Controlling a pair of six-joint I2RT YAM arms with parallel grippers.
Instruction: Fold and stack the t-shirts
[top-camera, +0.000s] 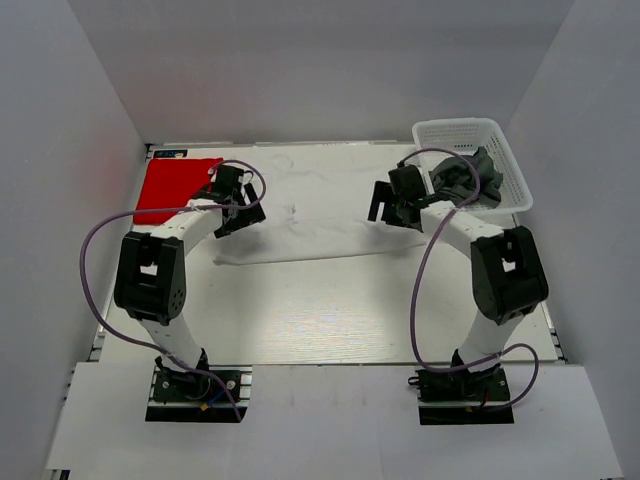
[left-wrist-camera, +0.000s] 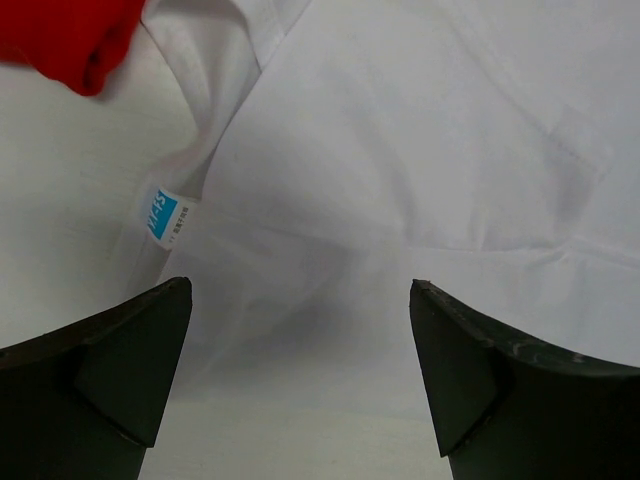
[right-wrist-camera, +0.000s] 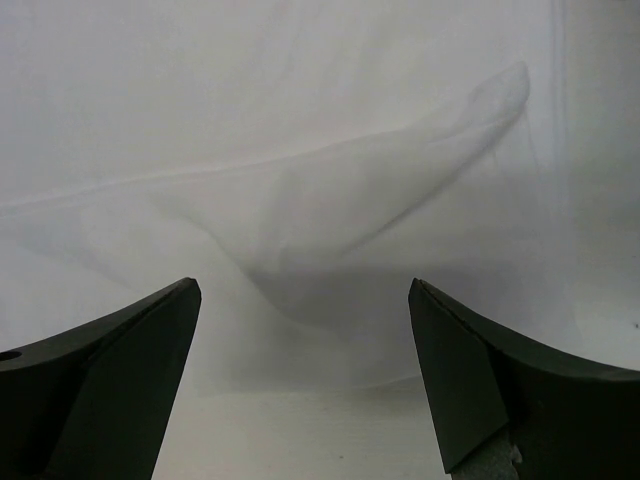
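White t-shirt (top-camera: 310, 215) cloth lies spread across the middle of the bench (top-camera: 320, 320), wider than it is deep, softly creased, its near edge running roughly straight between the two arms. That layout suits a fold worked from both sides at once. The left gripper (top-camera: 240, 212) stands over the shirt's left end and the right gripper (top-camera: 393, 205) over its right end. In each wrist view the fingers are spread wide with only white fabric showing between them, nothing pinched. Below the left one a small blue label (left-wrist-camera: 163, 215) peeks from a seam. Below the right one a raised ridge of cloth runs diagonally, so the shirt is not lying flat there. The red t-shirt (top-camera: 172, 185) sits at the far left corner, its edge just beside the white one, seemingly flat and parked where a stack could grow. The dark grey t-shirt (top-camera: 468, 180) is bundled in the white lattice basket (top-camera: 455, 128) at the far right, probably awaiting its turn. My reading is that the white shirt is mid-fold, with a gripper posted at each end so both can take an edge together and keep the cloth from skewing — though the ridge on the right may need smoothing first.
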